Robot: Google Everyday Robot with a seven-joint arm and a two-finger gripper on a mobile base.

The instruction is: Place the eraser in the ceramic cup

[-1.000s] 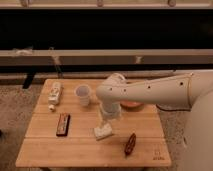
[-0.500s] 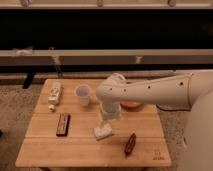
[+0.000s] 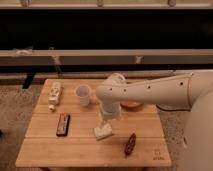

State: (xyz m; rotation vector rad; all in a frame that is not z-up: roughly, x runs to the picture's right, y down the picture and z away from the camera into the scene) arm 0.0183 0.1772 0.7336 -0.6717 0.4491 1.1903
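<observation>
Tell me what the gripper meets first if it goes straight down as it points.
Probably the pale whitish block, lying just below the gripper on the table, though depth is unclear. The eraser lies well off that line.

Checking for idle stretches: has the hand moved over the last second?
No. The hand sits just above the pale block, below and right of the ceramic cup, at the same spot relative to that cup as in both earlier pictures.

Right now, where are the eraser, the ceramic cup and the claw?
eraser (image 3: 63, 124): camera view, middle of its top.
ceramic cup (image 3: 83, 96): camera view, its side wall.
claw (image 3: 106, 121): camera view, its tip, above the pale block (image 3: 103, 133).
</observation>
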